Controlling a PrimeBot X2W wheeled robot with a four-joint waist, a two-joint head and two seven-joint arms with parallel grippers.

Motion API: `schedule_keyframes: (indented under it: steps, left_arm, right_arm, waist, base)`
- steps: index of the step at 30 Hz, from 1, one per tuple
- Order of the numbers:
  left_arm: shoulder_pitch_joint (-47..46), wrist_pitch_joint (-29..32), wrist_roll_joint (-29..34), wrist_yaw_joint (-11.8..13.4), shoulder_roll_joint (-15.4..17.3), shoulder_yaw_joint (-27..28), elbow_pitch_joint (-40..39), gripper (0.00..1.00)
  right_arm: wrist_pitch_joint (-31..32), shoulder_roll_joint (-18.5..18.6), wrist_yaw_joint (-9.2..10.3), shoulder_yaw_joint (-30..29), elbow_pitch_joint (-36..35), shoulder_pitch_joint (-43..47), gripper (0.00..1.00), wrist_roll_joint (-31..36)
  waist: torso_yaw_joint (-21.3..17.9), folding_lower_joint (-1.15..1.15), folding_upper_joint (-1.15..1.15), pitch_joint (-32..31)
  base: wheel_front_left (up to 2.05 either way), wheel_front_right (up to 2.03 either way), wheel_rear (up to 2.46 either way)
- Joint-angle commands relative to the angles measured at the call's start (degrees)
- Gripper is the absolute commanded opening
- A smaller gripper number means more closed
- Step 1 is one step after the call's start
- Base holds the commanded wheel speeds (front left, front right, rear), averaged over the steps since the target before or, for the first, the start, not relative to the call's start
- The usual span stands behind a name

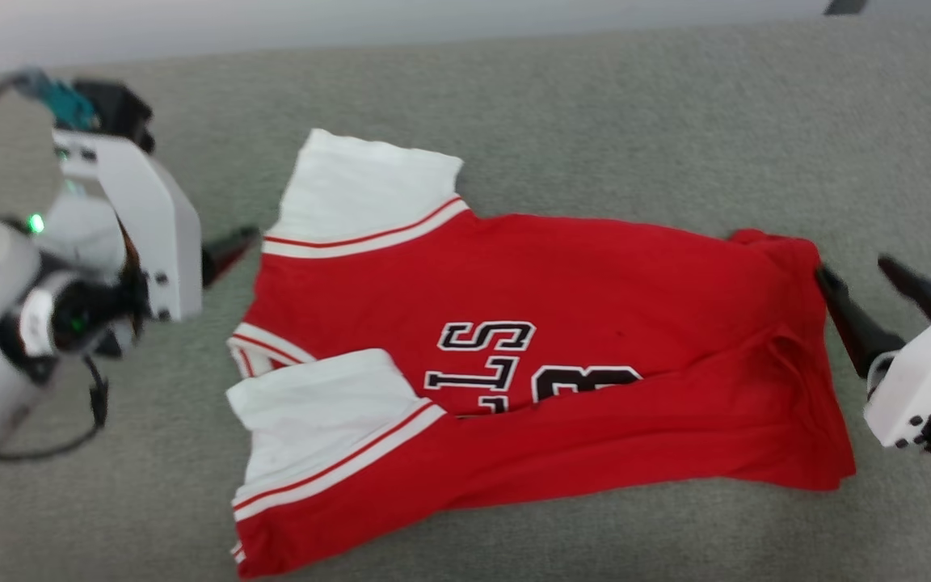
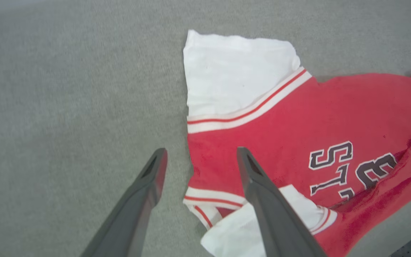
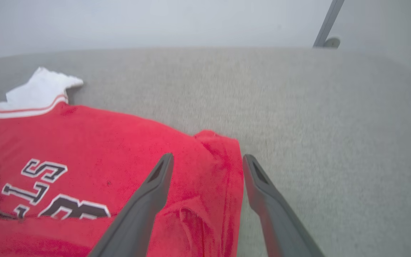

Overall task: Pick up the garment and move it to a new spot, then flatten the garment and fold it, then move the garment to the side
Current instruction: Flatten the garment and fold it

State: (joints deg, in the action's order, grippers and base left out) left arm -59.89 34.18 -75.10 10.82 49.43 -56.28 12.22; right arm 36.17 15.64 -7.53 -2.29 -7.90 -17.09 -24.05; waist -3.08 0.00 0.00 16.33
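Observation:
The garment (image 1: 595, 275) lies spread on the grey cloth surface with its collar end to the left. Its near long edge is folded up over the black letters, and one white sleeve lies folded onto the chest. My left gripper (image 1: 223, 250) hovers open at the collar end; in the left wrist view the left gripper (image 2: 201, 151) straddles the shoulder edge of the garment (image 2: 280, 117), holding nothing. My right gripper (image 1: 853, 267) stands open at the rumpled hem. In the right wrist view the right gripper (image 3: 208, 157) spans the hem corner of the garment (image 3: 102, 135) without gripping it.
The grey cloth surface (image 1: 595, 105) runs wide on all sides of the shirt, with its far edge against a pale wall. A dark cable (image 1: 69, 436) hangs under my left arm. A metal pole (image 3: 328, 21) stands beyond the far right edge.

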Motion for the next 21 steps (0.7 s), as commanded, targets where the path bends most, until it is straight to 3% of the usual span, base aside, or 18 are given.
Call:
schedule_keyframes:
  steps: [1,5,9,14,21]
  left_arm:
    - [-1.55,-0.69,0.93,-1.28,-0.83,0.28,1.49,1.0]
    - [-5.6,-3.11,2.75,-5.14,-2.57,1.2,7.58,1.0]
    - [-9.57,-5.01,4.84,-8.82,-4.06,1.59,13.11,1.0]
    - [-14.3,-4.41,7.03,-12.9,-5.46,0.74,19.52,1.0]
    - [-18.66,-0.05,8.37,-15.27,-7.53,-1.07,27.75,1.0]
  right_arm:
    - [-3.53,-0.11,0.1,0.74,-0.2,-0.92,1.0,0.59]
    - [-15.54,-1.02,0.1,2.54,-0.11,-2.68,1.0,3.22]
    - [-23.66,-2.17,0.11,3.88,1.05,-3.53,1.0,5.28]
    - [-27.74,-3.81,0.1,5.21,2.75,-3.54,1.0,6.01]
    - [-30.01,-5.2,0.11,6.42,3.97,-4.53,1.0,5.8]
  waist:
    - [-2.61,0.0,0.0,2.4]
    - [-5.01,0.0,0.0,4.74]
    - [-7.04,0.0,0.0,7.28]
    - [-9.01,0.0,0.0,10.52]
    - [-10.68,0.0,0.0,13.62]
  base:
    - [0.0,0.0,0.0]
    - [0.0,0.0,0.0]
    - [0.0,0.0,0.0]
    - [0.0,0.0,0.0]
    - [0.0,0.0,0.0]
